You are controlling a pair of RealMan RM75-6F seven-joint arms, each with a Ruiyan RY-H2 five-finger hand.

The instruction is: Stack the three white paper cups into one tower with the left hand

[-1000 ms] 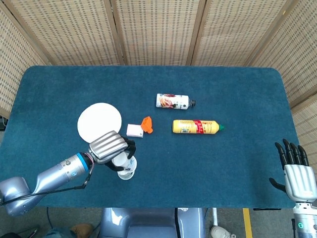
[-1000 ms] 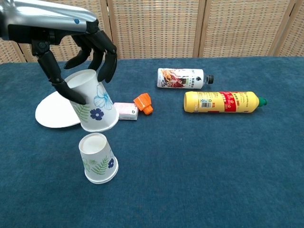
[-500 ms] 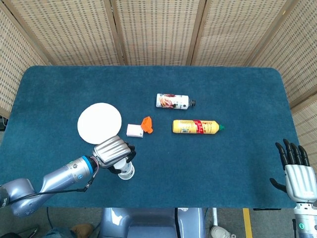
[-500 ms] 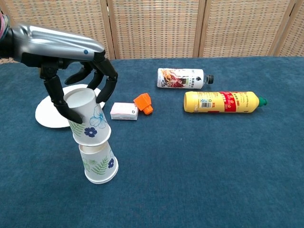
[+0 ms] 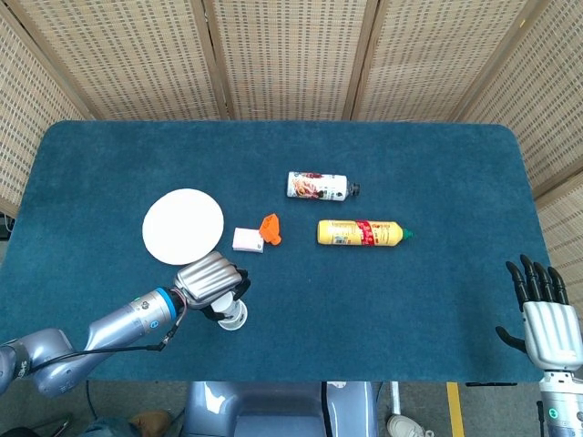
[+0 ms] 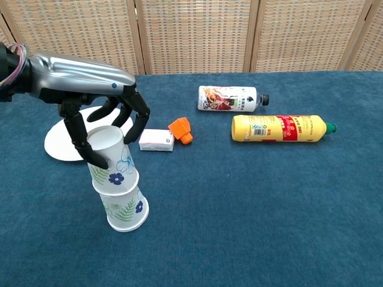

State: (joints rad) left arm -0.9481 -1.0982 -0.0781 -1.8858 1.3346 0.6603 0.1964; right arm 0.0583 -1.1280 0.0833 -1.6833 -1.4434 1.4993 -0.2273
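— Woven rattan screens stand behind the worktop [image 6: 251, 227], which is covered in dark teal cloth. How far along is the stacking?

— By my judgement, partway. The left robot hand [image 6: 105, 122] grips a white paper cup with blue flower print [image 6: 111, 164], sitting on a second white cup with a fern print [image 6: 124, 210], near the front left of the worktop. Both seem to stand mouth-down.

— And the third?

— I count two cups only; a third is either nested out of sight or not visible.

— Other things?

— One round white paper plate [image 6: 60, 146], one small white box [image 6: 157, 140], one orange clip-like piece [image 6: 181, 130], and two bottles lying down: one white [image 6: 227, 98], one yellow [image 6: 280, 128]. The right robot hand [image 5: 545, 320] rests empty, fingers apart.
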